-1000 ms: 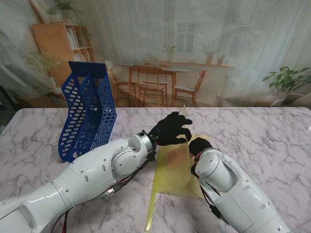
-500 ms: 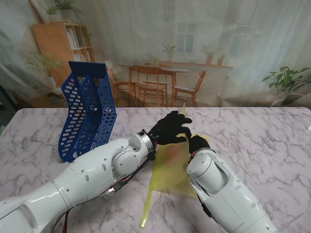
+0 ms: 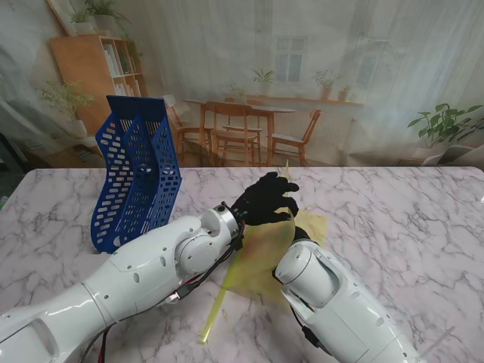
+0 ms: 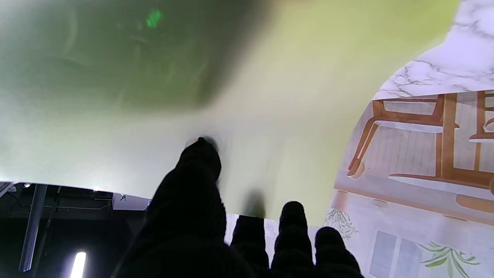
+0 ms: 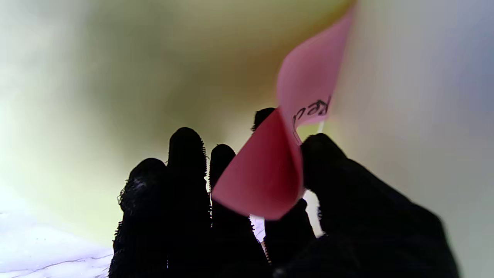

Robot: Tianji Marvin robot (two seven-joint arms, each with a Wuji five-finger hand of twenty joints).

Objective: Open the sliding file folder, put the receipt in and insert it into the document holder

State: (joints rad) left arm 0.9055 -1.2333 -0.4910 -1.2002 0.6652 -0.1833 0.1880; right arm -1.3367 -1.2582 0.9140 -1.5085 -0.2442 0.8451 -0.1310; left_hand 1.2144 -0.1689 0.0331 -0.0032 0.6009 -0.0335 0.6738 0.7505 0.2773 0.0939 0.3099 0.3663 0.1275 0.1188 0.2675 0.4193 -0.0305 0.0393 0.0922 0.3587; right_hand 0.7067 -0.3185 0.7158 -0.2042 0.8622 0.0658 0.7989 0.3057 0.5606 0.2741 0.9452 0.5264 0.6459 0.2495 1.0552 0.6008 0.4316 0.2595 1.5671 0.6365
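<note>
Left hand (image 3: 266,200) props up the far edge of the yellow folder (image 3: 261,261) and lifts it off the worktop (image 3: 393,212), seemingly to keep its mouth open. Inside that opening, the right hand (image 5: 247,200) grips the curled pink receipt (image 5: 270,173) between thumb and fingers. Well to the left stands the blue holder (image 3: 136,170).

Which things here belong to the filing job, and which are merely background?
Belonging to the job:
- translucent yellow plastic file folder, propped up by the left robot hand
- pink paper receipt, pinched in the right robot hand
- blue perforated plastic document holder

Background only:
- white marble-patterned table
- printed dining-room backdrop
</note>
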